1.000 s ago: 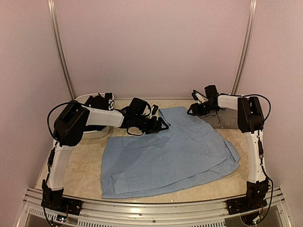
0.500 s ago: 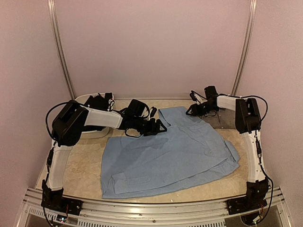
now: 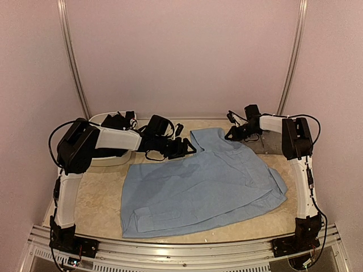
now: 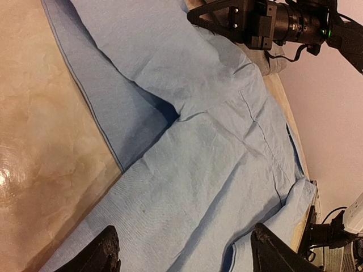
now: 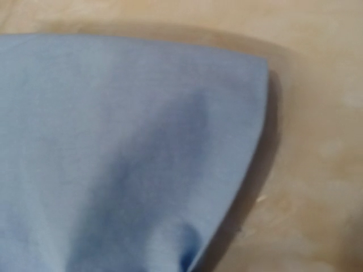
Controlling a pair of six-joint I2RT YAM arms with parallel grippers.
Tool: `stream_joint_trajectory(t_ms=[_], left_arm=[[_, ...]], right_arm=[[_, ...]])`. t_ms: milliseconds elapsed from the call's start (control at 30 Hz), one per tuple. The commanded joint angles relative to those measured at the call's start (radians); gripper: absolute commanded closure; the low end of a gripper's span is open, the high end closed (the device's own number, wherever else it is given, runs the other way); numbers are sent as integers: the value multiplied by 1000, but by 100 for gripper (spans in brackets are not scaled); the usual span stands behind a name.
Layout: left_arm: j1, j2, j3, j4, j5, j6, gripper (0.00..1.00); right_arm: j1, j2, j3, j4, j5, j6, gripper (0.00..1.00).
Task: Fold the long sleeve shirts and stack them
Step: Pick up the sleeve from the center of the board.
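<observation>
Top view: light blue shirt [image 3: 204, 184] lies spread on the table [image 3: 96, 198] between both jaws — left jaws at its far left edge, right jaws at its far corner, a grey shirt [image 3: 265, 146] just beside them. Left wrist: left jaws spread open over blue cloth, nothing between the fingertips [image 4: 105, 255]. Right wrist: a shirt corner fills the frame close under the right jaws — open or closed, cannot tell.

We've got a beige marbled tabletop [image 3: 93, 207], glossy in the light. A white tub [image 3: 110, 161] sits at far left, a ribbed metal rail [image 3: 187, 253] runs along the near edge, and pale walls [image 3: 181, 56] stand behind.
</observation>
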Motion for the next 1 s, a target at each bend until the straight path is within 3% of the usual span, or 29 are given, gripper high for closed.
stream_joint_trajectory(t_ms=[0, 533, 733, 967], left_arm=[[9, -55, -21, 1, -6, 16, 23], [39, -145, -59, -29, -51, 28, 20], [42, -199, -84, -32, -79, 51, 19], [36, -227, -106, -23, -59, 56, 18]], right_arm=[[4, -108, -42, 43, -20, -5, 100], [26, -501, -438, 315, -72, -17, 100], [72, -744, -751, 440, -72, -41, 100], [98, -992, -1153, 599, -25, 42, 100]])
